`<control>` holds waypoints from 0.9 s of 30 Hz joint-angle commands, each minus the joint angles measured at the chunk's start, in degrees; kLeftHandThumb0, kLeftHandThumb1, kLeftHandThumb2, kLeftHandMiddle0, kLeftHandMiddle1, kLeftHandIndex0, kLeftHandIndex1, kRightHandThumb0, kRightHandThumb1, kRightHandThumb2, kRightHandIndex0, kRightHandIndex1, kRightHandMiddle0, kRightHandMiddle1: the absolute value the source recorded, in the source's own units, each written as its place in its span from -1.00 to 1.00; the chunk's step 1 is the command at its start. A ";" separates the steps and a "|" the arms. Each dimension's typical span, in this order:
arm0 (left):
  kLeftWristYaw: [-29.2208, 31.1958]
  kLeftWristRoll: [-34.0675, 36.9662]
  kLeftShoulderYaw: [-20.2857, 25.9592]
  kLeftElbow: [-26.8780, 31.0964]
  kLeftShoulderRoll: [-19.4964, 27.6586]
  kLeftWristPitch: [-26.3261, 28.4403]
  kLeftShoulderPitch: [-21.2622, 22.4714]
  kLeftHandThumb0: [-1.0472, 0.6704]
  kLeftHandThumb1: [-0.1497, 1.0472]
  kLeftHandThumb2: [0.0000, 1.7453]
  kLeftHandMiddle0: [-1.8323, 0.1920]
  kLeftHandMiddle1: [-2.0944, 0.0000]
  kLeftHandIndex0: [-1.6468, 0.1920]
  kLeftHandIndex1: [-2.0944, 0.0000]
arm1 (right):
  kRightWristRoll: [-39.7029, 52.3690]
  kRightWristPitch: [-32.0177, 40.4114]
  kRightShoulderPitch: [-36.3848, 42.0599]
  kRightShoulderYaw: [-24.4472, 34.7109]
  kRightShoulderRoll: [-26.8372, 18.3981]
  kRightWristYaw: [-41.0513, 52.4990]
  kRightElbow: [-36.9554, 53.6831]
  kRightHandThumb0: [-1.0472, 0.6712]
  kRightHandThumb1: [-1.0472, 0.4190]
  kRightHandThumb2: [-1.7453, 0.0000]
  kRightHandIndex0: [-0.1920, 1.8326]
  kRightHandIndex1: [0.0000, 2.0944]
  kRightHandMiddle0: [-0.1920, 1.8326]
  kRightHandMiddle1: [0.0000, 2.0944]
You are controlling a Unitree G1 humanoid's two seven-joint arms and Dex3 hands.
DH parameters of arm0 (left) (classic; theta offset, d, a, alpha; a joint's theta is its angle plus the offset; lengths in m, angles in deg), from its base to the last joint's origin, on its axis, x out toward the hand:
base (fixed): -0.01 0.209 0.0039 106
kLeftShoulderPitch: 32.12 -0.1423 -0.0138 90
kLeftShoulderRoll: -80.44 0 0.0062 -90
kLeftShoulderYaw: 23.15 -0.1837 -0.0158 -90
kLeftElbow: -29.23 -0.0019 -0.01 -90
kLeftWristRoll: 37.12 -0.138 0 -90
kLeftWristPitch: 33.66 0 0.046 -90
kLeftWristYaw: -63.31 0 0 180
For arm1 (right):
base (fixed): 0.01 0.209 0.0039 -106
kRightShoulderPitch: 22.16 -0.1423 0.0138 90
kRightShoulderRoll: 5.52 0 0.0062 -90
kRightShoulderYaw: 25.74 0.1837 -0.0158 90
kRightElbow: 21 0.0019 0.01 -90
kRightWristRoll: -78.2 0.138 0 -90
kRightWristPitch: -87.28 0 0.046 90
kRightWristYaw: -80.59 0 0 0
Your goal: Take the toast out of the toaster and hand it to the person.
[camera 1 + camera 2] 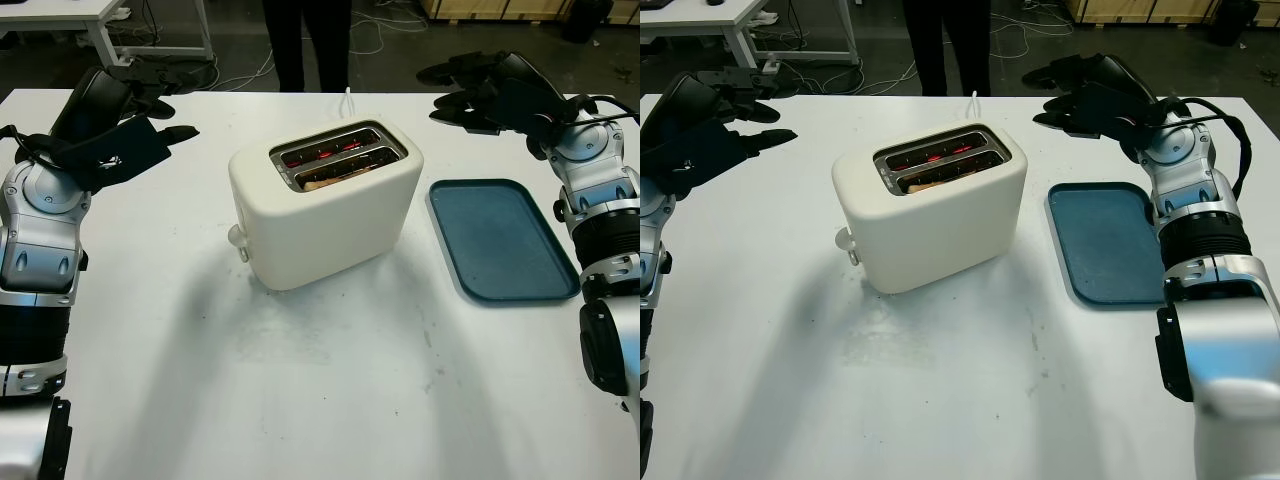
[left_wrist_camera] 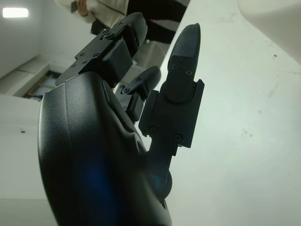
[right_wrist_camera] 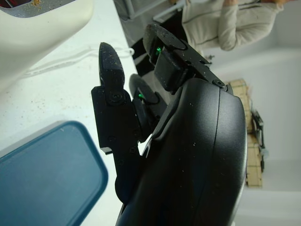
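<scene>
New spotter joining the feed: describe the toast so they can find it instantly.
Start at the cream toaster in the middle of the white table, left of the blue tray. Its top has two slots; the far one glows red, while the near one holds the browned toast, sitting low.

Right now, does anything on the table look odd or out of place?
Yes: the toaster sits skewed on the white table, its slots glowing red with the toast still down inside. The blue tray holds nothing. Both hands, left and right, are open above the table.
</scene>
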 commanded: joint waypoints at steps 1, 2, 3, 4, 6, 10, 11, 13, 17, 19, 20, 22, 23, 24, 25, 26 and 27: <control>0.04 -0.13 -0.01 0.17 0.23 -0.17 0.59 -0.32 0.79 -0.92 0.32 0.39 0.02 0.96 | 0.37 0.86 0.57 0.33 -0.33 0.15 0.57 -0.19 -0.83 0.82 -0.09 -1.00 -0.15 -1.00; -0.04 -0.15 0.02 0.11 0.23 -0.24 0.57 -0.32 0.79 -0.92 0.32 0.40 0.02 0.96 | 0.45 0.82 0.58 0.39 -0.30 0.15 0.55 -0.18 -0.83 0.83 -0.09 -1.00 -0.15 -1.00; -0.18 -0.22 0.02 0.08 0.21 -0.31 0.55 -0.32 0.79 -0.93 0.32 0.40 0.02 0.96 | 0.44 0.70 0.64 0.38 -0.31 0.09 0.61 -0.18 -0.83 0.83 -0.08 -1.00 -0.15 -1.00; -0.19 -0.35 -0.04 0.08 0.28 -0.29 0.55 -0.31 0.79 -0.93 0.32 0.40 0.02 0.96 | 0.34 0.53 0.68 0.31 -0.36 0.01 0.65 -0.18 -0.83 0.83 -0.08 -1.00 -0.15 -1.00; -0.17 -0.28 0.00 0.02 0.27 -0.35 0.54 -0.31 0.79 -0.93 0.31 0.40 0.02 0.96 | 0.26 0.26 0.68 0.24 -0.42 0.03 0.53 -0.18 -0.83 0.83 -0.08 -0.99 -0.14 -1.00; 0.03 -0.24 -0.02 0.19 0.35 -0.25 0.49 -0.32 0.79 -0.92 0.32 0.40 0.02 0.96 | 0.28 0.83 0.69 0.20 -0.42 0.26 0.85 -0.18 -0.83 0.82 -0.09 -1.00 -0.15 -1.00; 0.07 -0.35 -0.07 0.26 0.40 0.01 0.50 -0.33 0.79 -0.92 0.32 0.40 0.02 0.96 | 0.17 0.79 0.74 0.14 -0.45 0.19 0.95 -0.18 -0.83 0.83 -0.09 -1.00 -0.15 -1.00; -0.04 -0.28 0.01 0.26 0.28 0.12 0.50 -0.33 0.79 -0.92 0.32 0.41 0.02 0.96 | 0.21 0.58 0.84 0.17 -0.44 0.12 1.03 -0.18 -0.83 0.82 -0.08 -1.00 -0.15 -1.00; -0.05 -0.06 0.14 0.29 0.19 0.03 0.50 -0.32 0.79 -0.93 0.31 0.40 0.02 0.96 | -0.04 0.93 0.83 0.04 -0.41 -0.18 1.17 -0.18 -0.83 0.83 -0.07 -0.99 -0.14 -1.00; -0.11 0.12 0.29 0.28 0.07 0.04 0.43 -0.31 0.79 -0.93 0.32 0.40 0.02 0.96 | -0.34 0.01 0.85 -0.21 -0.54 -0.22 0.94 -0.17 -0.83 0.83 -0.07 -0.99 -0.14 -0.99; -0.11 0.38 0.41 0.02 -0.03 -0.19 0.43 -0.31 0.79 -0.93 0.31 0.40 0.02 0.96 | -0.39 -0.32 0.79 -0.29 -0.58 -0.10 0.69 -0.18 -0.83 0.83 -0.07 -0.99 -0.14 -0.99; 0.01 0.35 0.35 0.14 0.00 0.25 0.43 -0.32 0.79 -0.93 0.32 0.40 0.02 0.97 | -0.15 -0.66 0.72 -0.24 -0.48 0.08 0.30 -0.18 -0.83 0.82 -0.07 -0.99 -0.14 -1.00; 0.12 0.26 0.29 0.36 0.05 0.71 0.41 -0.32 0.79 -0.92 0.33 0.40 0.03 0.97 | 0.06 -0.66 0.70 -0.15 -0.36 0.17 0.15 -0.17 -0.83 0.83 -0.06 -0.99 -0.13 -0.99; 0.19 0.17 0.25 0.41 0.15 0.90 0.42 -0.32 0.79 -0.92 0.33 0.41 0.03 0.97 | 0.16 -0.61 0.65 -0.13 -0.21 0.16 0.03 -0.17 -0.83 0.83 -0.06 -0.99 -0.12 -0.99; 0.31 0.16 0.30 0.57 0.25 1.22 0.37 -0.32 0.79 -0.92 0.34 0.41 0.03 0.97 | 0.17 -0.43 0.57 -0.16 -0.03 0.11 -0.10 -0.17 -0.83 0.84 -0.05 -0.99 -0.11 -0.99; 0.46 0.29 0.43 0.79 0.32 1.47 0.23 -0.31 0.79 -0.91 0.34 0.41 0.04 0.98 | 0.22 -0.28 0.53 -0.16 0.12 0.09 -0.22 -0.18 -0.83 0.84 -0.06 -0.99 -0.11 -0.98; 0.54 0.33 0.51 1.02 0.39 1.65 0.08 -0.30 0.79 -0.91 0.35 0.41 0.04 0.98 | 0.17 -0.32 0.50 -0.22 0.19 0.04 -0.34 -0.18 -0.83 0.84 -0.06 -0.99 -0.10 -0.98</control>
